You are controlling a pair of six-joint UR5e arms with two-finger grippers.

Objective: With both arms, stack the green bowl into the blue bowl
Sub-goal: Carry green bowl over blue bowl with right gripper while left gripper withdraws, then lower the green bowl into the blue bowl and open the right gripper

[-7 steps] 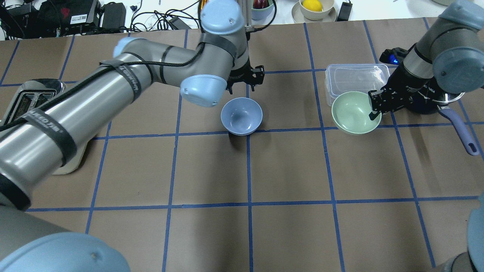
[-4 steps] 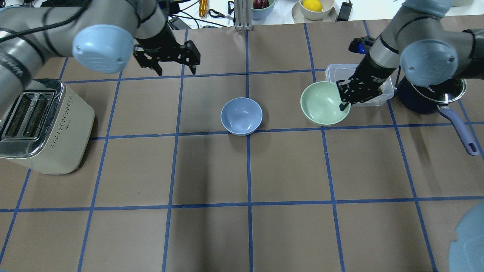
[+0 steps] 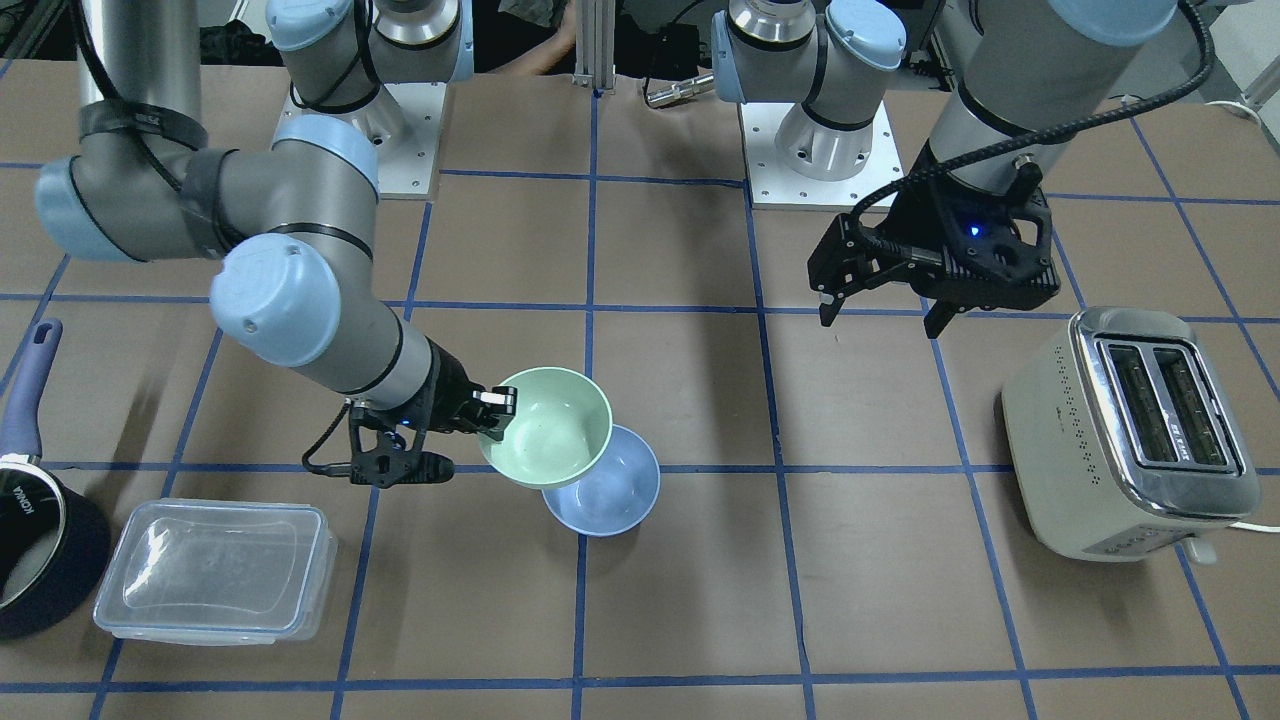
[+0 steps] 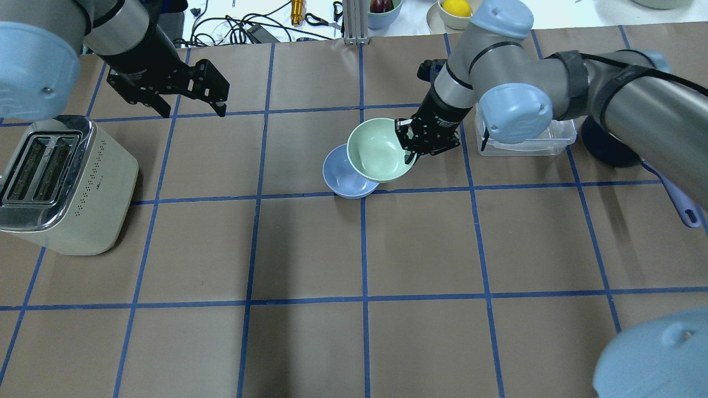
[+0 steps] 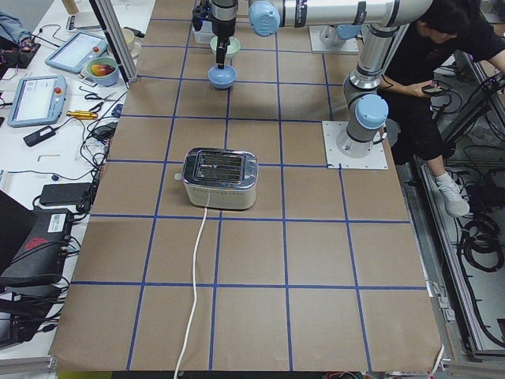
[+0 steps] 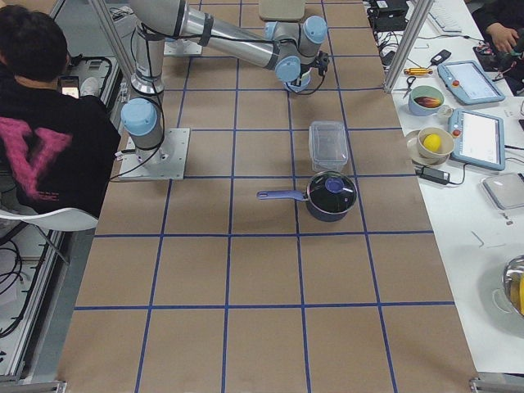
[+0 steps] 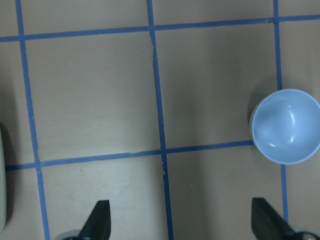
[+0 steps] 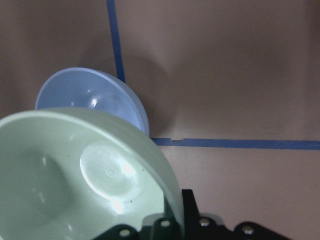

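The pale green bowl (image 4: 376, 152) is held by its right rim in my right gripper (image 4: 408, 148), which is shut on it. It hangs over the back right part of the blue bowl (image 4: 338, 176), which stands on the table; I cannot tell whether they touch. The front-facing view shows the green bowl (image 3: 548, 425) overlapping the blue bowl (image 3: 610, 495). The right wrist view shows the green bowl (image 8: 75, 175) above the blue bowl (image 8: 85, 92). My left gripper (image 4: 193, 110) is open and empty, far back left above the table. The left wrist view shows the blue bowl (image 7: 286, 126) alone.
A toaster (image 4: 61, 182) stands at the left edge. A clear lidded container (image 3: 215, 570) and a dark saucepan (image 3: 30, 540) with a blue handle stand on the right side behind my right arm. Bowls and cables lie beyond the table's far edge.
My right gripper has carried the green bowl left, from beside the clear container to over the blue bowl. My left arm has drawn away to the far left, open.
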